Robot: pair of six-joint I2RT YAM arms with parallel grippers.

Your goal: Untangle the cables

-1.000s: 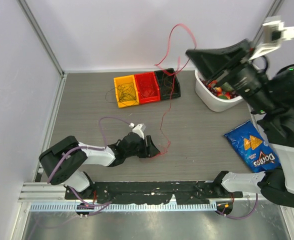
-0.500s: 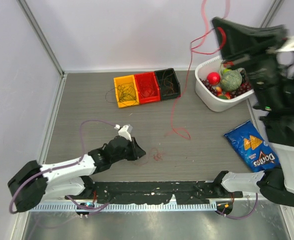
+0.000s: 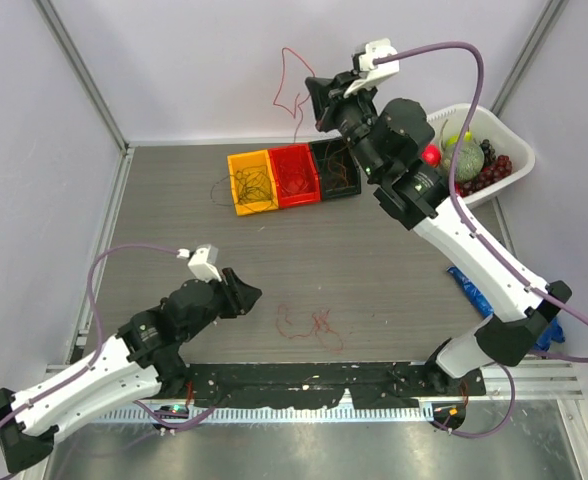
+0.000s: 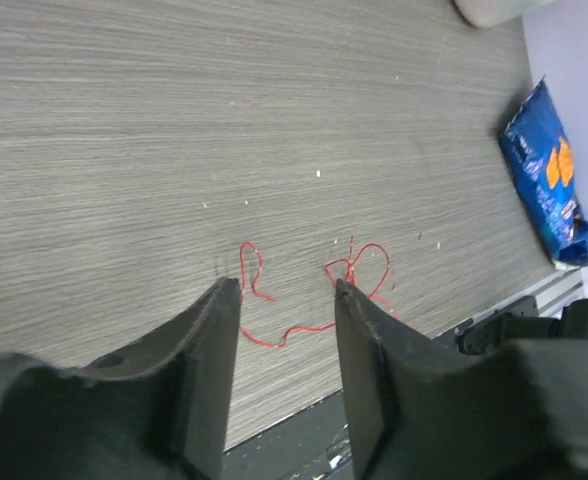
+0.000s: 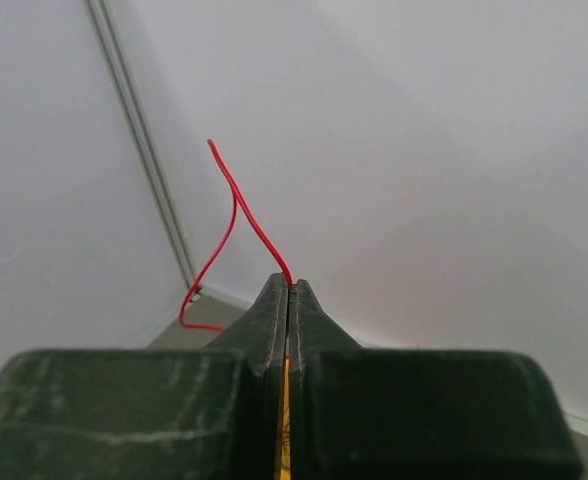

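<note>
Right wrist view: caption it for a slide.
Shut right end effector pinches a red cable that curls up before a pale wall.

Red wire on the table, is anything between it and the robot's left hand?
Nothing visible. Only tabletop lies between the open left hand and the red wire just ahead of its fingers.

Top camera, high at the near edge, surveys the whole table [image 3: 394, 260]. Left wrist camera, low and close, shares its loose red cable [image 4: 350, 268]; right wrist camera faces the wall [image 5: 424, 150].
</note>
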